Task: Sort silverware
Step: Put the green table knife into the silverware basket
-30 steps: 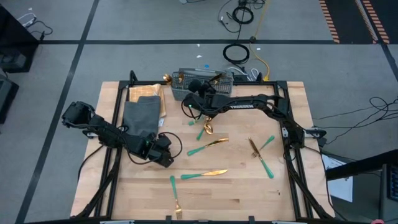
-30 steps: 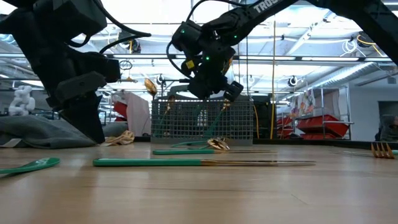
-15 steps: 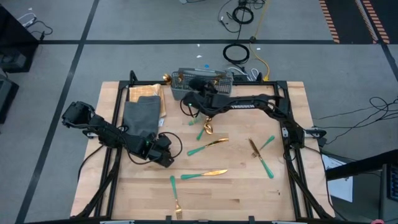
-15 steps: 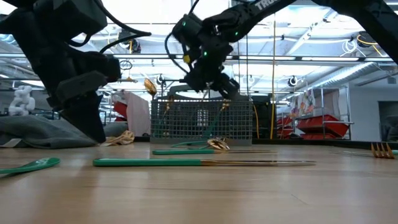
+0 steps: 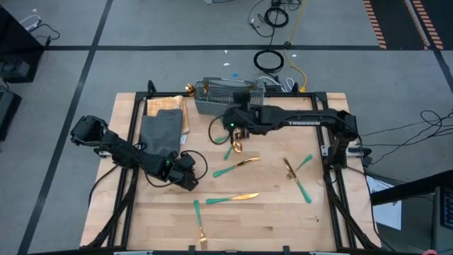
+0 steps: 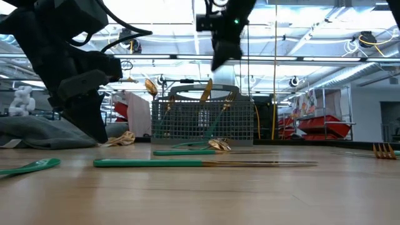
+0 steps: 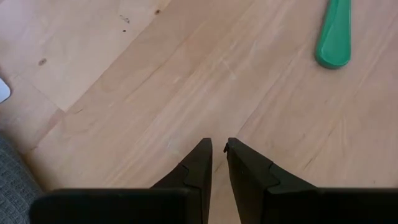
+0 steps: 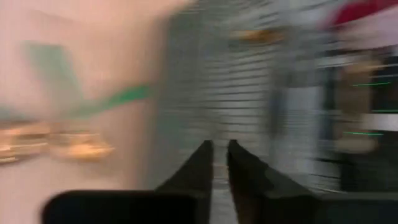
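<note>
The right gripper [image 5: 236, 129], fingers pinched together and empty, hung just beside the grey mesh basket [image 5: 225, 97]. Teal-handled gold silverware [image 5: 236, 165] lay scattered on the wooden table [image 5: 283, 212]. Descending squarely over one handle seemed wisest. The left gripper [image 5: 190, 182] waited, fingers nearly together.

My arms: matte black, chunky joints, black cables looped alongside. White TROSSEN lettering on right arm [image 5: 304, 122]. Green LED near its wrist. Fingers [image 7: 245, 174] dark, wedge-shaped.

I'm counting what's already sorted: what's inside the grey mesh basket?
In the mesh basket, gold heads of a few pieces stick up above the rim, teal handles showing through the wire. An exact count is hidden by the mesh.
</note>
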